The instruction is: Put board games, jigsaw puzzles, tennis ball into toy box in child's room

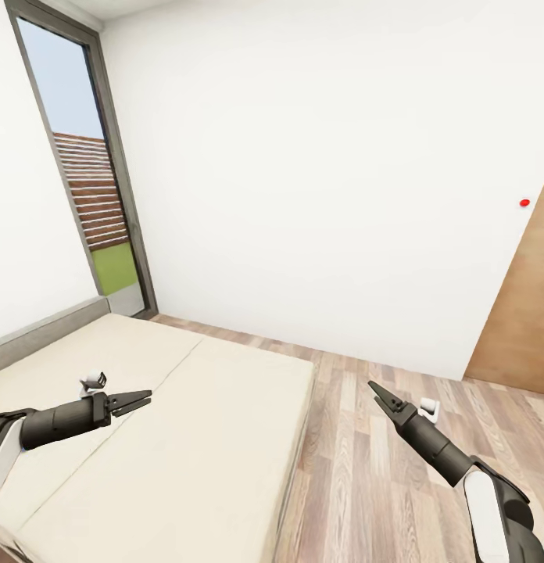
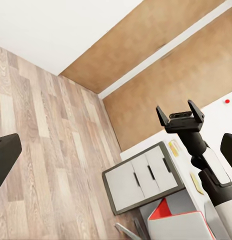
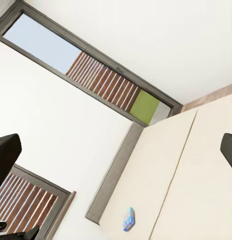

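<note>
Left end effector point(image 1: 144, 400) fingers apart; right end effector point(image 1: 379, 393) fingers apart; small blue box point(image 3: 128, 219) on bed point(image 1: 186, 438).

The bed point(image 1: 186, 422) lies near left with its headboard point(image 1: 45, 332) against the left wall, the window point(image 1: 92, 180) beyond it at far left, the wood floor point(image 1: 381, 469) to its right.
</note>
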Available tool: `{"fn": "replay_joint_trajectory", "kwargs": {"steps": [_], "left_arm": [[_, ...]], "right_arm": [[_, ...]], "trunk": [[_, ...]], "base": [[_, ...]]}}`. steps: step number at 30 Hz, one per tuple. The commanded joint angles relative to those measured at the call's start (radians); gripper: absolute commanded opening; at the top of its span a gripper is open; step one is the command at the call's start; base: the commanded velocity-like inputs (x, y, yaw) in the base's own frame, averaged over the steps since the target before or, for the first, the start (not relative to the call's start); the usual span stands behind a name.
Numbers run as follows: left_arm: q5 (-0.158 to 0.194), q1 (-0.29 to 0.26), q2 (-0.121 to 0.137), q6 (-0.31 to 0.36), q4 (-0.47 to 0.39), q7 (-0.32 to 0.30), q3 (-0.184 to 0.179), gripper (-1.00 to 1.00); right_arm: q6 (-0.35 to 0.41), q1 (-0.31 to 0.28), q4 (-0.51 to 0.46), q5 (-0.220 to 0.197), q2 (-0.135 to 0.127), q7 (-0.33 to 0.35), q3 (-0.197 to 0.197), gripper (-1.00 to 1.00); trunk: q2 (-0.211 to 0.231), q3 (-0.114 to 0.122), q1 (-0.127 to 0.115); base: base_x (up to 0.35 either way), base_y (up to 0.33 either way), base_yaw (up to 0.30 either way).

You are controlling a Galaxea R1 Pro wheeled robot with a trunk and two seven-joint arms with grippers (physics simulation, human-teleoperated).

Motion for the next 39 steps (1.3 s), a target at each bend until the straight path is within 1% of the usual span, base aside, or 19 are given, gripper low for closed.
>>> {"fn": "replay_joint_trajectory", "kwargs": {"steps": [1,19,26,31,39], "left_arm": [[0.002,0.000,0.000,0.007,0.000,-0.001,0.000,1.00],[0.002,0.000,0.000,0.007,0.000,-0.002,-0.001,1.00],[0.002,0.000,0.000,0.007,0.000,-0.002,0.000,1.00],[0.002,0.000,0.000,0.007,0.000,-0.003,-0.001,1.00],[0.002,0.000,0.000,0.007,0.000,-0.003,0.000,1.00]], "right_arm": [[0.006,-0.001,0.000,-0.001,0.001,0.003,-0.002,1.00],[0.007,-0.001,0.000,-0.001,0.001,0.003,-0.002,1.00],[0.006,-0.001,0.000,-0.001,0.001,0.002,-0.002,1.00],[0.006,-0.001,0.000,-0.001,0.001,0.003,-0.002,1.00],[0.005,-0.001,0.000,-0.001,0.001,0.003,-0.002,1.00]], "trunk": [[-0.001,-0.001,0.000],[-0.001,0.004,0.000],[-0.001,0.006,0.000],[-0.001,0.007,0.000],[-0.001,0.007,0.000]], "base": [[0.000,0.016,-0.130],[0.000,0.005,-0.228],[0.000,0.108,-0.245],[0.000,0.094,-0.105],[0.000,0.018,-0.020]]}}
